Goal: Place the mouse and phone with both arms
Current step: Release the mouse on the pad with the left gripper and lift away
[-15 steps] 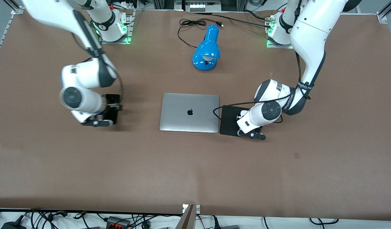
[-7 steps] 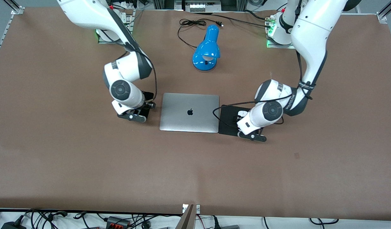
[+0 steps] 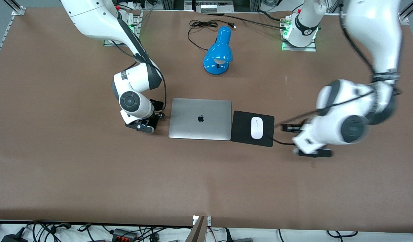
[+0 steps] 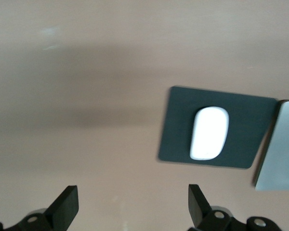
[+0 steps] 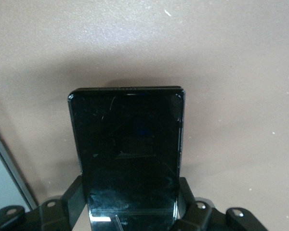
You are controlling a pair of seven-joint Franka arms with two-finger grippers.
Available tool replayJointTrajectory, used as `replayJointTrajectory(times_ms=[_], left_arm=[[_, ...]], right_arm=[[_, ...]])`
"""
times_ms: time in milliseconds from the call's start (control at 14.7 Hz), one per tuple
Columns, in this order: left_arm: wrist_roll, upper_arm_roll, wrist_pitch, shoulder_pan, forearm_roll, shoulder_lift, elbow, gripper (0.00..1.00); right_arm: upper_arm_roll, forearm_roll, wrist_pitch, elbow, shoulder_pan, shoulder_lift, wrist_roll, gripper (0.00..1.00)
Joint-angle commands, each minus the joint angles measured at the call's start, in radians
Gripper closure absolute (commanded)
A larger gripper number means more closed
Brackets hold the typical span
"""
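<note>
The white mouse (image 3: 256,127) lies on the black mouse pad (image 3: 241,126) beside the laptop; it also shows in the left wrist view (image 4: 209,133). My left gripper (image 3: 291,128) is open and empty (image 4: 132,202), over bare table just off the pad toward the left arm's end. My right gripper (image 3: 156,109) is low beside the laptop's other edge, shut on the black phone (image 5: 130,144). The phone sticks out flat between the fingers (image 5: 73,195), close over the table. I cannot tell whether it touches. In the front view the wrist hides the phone.
A closed silver laptop (image 3: 200,119) lies mid-table between the two grippers. A blue desk lamp (image 3: 218,52) with a black cord lies farther from the front camera. The mouse pad (image 4: 176,125) and the laptop's edge (image 4: 282,149) show in the left wrist view.
The right arm swung in with the phone and settled beside the laptop. The left gripper let go of the mouse on the pad and pulled away toward the left arm's end.
</note>
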Motion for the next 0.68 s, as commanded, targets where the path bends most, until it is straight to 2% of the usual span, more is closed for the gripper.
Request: replayJointTrajectory(times_ms=[0, 272, 408, 613], left_arm=[[0.05, -0.007, -0.105, 0.071, 0.016, 0.023, 0.111, 0.0], [0.13, -0.004, -0.207, 0.185, 0.01, -0.035, 0.212, 0.0], [0.215, -0.022, -0.285, 0.257, -0.001, -0.067, 0.224, 0.0], [0.219, -0.027, -0.366, 0.227, 0.087, -0.121, 0.229, 0.0]], right_arm=[[0.004, -0.003, 0.0, 0.059, 0.002, 0.037, 0.009, 0.77], [0.002, -0.003, -0.003, 0.081, -0.003, 0.04, -0.118, 0.77], [0.002, -0.004, -0.003, 0.082, 0.003, 0.041, -0.12, 0.77], [0.002, -0.003, -0.003, 0.098, 0.005, 0.067, -0.13, 0.77]])
